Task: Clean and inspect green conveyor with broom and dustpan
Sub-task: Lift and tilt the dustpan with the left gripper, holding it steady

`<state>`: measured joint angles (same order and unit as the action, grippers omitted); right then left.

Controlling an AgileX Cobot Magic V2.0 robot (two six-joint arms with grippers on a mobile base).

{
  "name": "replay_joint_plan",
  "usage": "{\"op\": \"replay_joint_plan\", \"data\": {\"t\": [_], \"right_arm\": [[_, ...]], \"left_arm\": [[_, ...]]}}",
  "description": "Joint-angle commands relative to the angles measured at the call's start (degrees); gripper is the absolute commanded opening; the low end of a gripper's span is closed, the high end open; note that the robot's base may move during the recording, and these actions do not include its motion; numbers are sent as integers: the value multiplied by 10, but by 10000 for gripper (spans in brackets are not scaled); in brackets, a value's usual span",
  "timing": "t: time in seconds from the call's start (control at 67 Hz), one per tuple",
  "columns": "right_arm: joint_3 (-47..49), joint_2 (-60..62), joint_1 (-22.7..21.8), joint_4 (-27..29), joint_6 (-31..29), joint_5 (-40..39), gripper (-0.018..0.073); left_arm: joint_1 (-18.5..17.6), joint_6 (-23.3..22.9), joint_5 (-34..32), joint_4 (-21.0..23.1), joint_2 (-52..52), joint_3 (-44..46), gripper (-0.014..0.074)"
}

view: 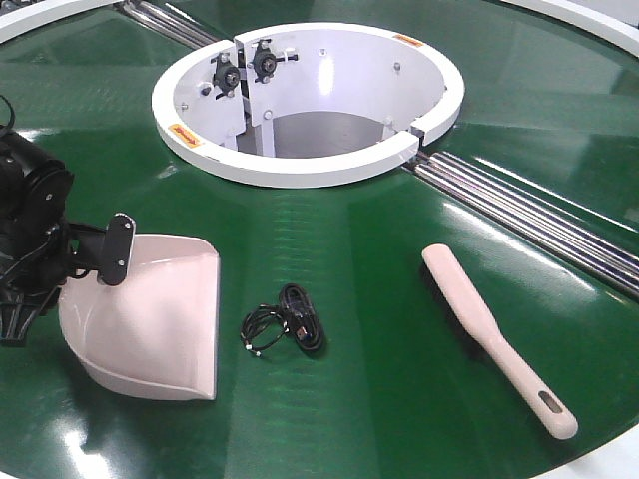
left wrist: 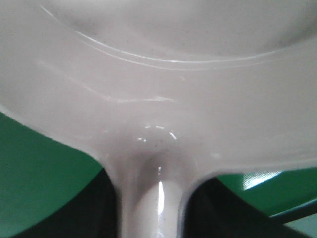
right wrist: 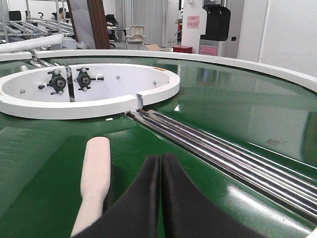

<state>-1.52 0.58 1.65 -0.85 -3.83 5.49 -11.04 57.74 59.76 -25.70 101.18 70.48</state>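
Note:
The green conveyor [view: 379, 249] fills the front view. On its left is the pale pink dustpan [view: 150, 319], wide mouth facing right. My left gripper [view: 100, 254] is shut on its handle. In the left wrist view the dustpan [left wrist: 163, 74] fills the frame, and its thin handle runs down between the dark fingers [left wrist: 94, 213] of the left gripper [left wrist: 151, 208]. The broom [view: 479, 314] lies flat on the belt at the right, with its slotted handle toward the near edge. My right gripper [right wrist: 161, 163] is shut on nothing, just right of the broom [right wrist: 95, 171], and is out of the front view.
A tangled black cable [view: 285, 324] lies on the belt between dustpan and broom. The white ring-shaped hub [view: 300, 165] stands behind, with silver rollers [view: 529, 215] running from it to the right. The conveyor's white rim [right wrist: 257, 64] curves round the far side.

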Motion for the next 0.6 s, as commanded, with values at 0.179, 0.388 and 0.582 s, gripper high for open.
{"op": "replay_joint_plan", "data": {"t": [0.179, 0.388, 0.582], "right_arm": [[-7, 11, -2, -4, -2, -42, -10], [-7, 11, -2, -4, -2, -42, -10], [-7, 11, -2, -4, -2, -42, -10]], "left_arm": [[-5, -15, -13, -28, -25, 17, -7], [-13, 0, -23, -20, -25, 17, -7], [-14, 2, -29, 0, -25, 17, -7]]}}
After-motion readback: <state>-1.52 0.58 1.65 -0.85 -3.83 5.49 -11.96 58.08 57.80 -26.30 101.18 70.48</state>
